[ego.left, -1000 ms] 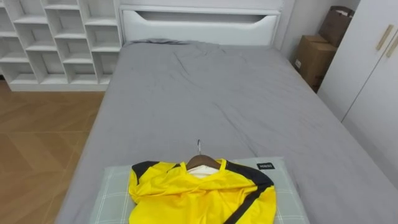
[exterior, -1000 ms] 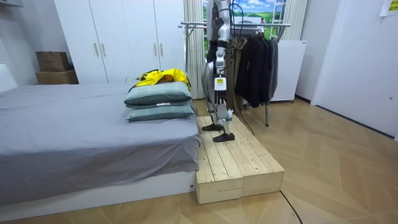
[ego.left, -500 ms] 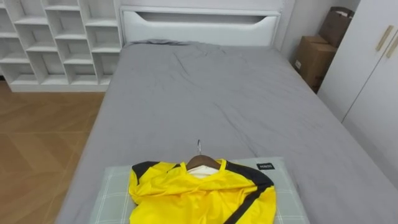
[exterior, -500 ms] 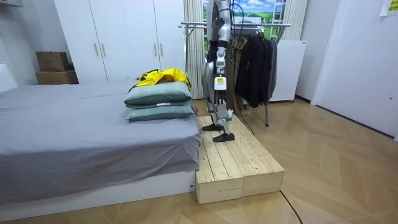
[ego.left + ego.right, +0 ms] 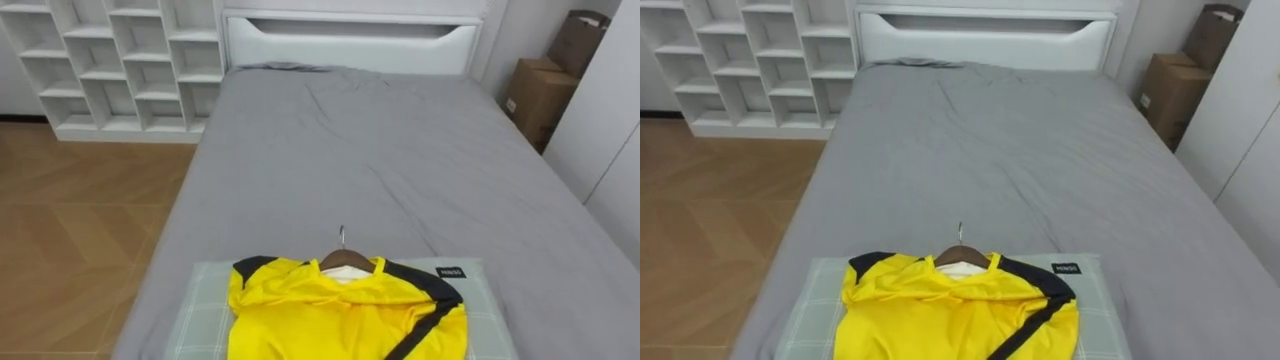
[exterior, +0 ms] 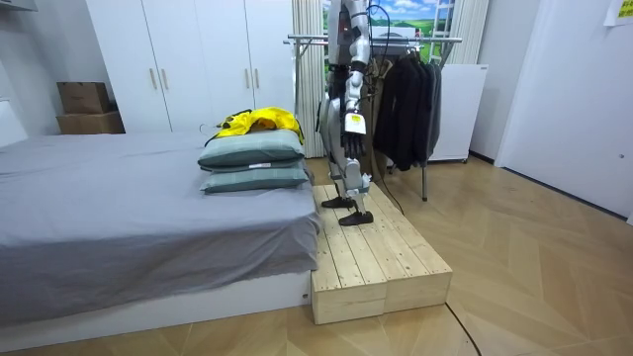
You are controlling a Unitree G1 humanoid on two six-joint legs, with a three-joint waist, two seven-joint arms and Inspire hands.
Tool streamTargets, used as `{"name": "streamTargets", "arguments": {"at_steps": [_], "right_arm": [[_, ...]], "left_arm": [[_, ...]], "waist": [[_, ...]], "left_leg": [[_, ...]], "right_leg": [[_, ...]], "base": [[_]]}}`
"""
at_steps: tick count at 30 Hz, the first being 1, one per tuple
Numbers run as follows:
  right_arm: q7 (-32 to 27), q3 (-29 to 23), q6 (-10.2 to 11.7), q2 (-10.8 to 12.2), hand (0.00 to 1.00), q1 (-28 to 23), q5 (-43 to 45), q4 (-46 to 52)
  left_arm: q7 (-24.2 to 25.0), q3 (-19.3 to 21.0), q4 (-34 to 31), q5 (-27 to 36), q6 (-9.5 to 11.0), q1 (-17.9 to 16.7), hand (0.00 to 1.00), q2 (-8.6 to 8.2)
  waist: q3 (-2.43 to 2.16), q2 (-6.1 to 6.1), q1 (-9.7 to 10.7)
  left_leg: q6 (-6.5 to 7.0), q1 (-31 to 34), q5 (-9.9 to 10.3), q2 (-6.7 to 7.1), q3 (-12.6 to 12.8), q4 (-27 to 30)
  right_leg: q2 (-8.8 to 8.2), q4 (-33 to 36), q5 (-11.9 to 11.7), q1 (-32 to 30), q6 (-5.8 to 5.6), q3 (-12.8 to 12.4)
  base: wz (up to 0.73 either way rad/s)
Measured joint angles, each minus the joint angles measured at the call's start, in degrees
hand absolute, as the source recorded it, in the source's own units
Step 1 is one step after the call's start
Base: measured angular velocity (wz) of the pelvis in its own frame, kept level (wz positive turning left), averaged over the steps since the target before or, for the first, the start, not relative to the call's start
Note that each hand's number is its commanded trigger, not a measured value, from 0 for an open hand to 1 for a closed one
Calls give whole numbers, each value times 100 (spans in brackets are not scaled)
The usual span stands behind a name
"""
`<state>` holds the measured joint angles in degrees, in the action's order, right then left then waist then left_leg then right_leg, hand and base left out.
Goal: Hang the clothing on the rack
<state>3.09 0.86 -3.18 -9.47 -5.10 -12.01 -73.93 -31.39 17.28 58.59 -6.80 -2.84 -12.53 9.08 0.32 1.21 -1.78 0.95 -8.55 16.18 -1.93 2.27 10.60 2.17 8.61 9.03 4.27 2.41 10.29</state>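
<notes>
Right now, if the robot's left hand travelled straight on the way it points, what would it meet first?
The left hand hangs pointing down, so probably the wooden platform it stands on; depth is unclear.

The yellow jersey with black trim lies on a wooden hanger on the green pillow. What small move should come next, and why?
Probably reach forward toward the metal hook of the wooden hanger: it sticks out free past the collar of the yellow jersey, over the grey bed, and nothing grips it.
</notes>
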Motion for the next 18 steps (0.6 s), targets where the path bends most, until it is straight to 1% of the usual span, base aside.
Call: {"name": "streamTargets", "arguments": {"at_steps": [3,5,8,9,10,12,15,16,18], "right_arm": [[-50,0,10,-1,0,-2,8,-2],[-48,0,11,-1,0,-17,9,-1],[-46,26,29,-1,0,-37,54,67],[-49,19,71,-1,0,-39,115,84],[-47,4,88,-1,0,-36,195,109],[-41,-7,150,0,0,-30,370,111],[-38,-50,248,0,0,-37,540,106],[-34,-55,284,0,0,-36,572,107],[6,-92,318,-1,0,-38,605,109]], "left_arm": [[-401,62,-139,47,145,18,0,1],[-624,57,-291,83,160,-4,0,0],[-958,53,-758,91,235,-21,0,1],[-1082,50,-940,67,323,-18,0,2],[-1160,52,-1101,-93,405,-18,0,8],[-1252,54,-1372,-332,501,-21,0,11],[-1421,33,-1942,-710,591,-26,0,12],[-1521,-2,-2040,-945,650,0,0,32],[-1578,-63,-2121,-1211,718,47,0,60]], "waist": [[-1,9,-11],[-2,5,-7],[-7,-29,-10],[-8,-31,-8],[-10,-33,-18],[-10,-34,-4],[-13,-26,0],[-18,-16,5],[-31,2,17]], "left_leg": [[11,-4,-9,3,-38,-24],[11,-16,-9,4,-72,-26],[11,-12,-9,16,-99,-18],[12,-17,-9,21,-104,-12],[12,-23,-10,24,-104,-5],[20,-22,-15,31,-106,-2],[22,-12,-15,43,-110,0],[23,-11,-16,47,-121,-1],[27,-10,-18,49,-128,-6]], "right_leg": [[-8,-4,3,13,-2,59],[-10,-9,3,35,-3,77],[-14,-6,18,41,-9,78],[-18,0,23,52,-12,80],[-18,6,23,63,-13,87],[-13,10,24,62,-15,92],[-15,4,22,59,-19,91],[-14,3,20,58,-22,90],[-14,6,19,53,-23,91]], "base": [[7],[9],[5],[0],[0],[0],[0],[0],[0]]}}
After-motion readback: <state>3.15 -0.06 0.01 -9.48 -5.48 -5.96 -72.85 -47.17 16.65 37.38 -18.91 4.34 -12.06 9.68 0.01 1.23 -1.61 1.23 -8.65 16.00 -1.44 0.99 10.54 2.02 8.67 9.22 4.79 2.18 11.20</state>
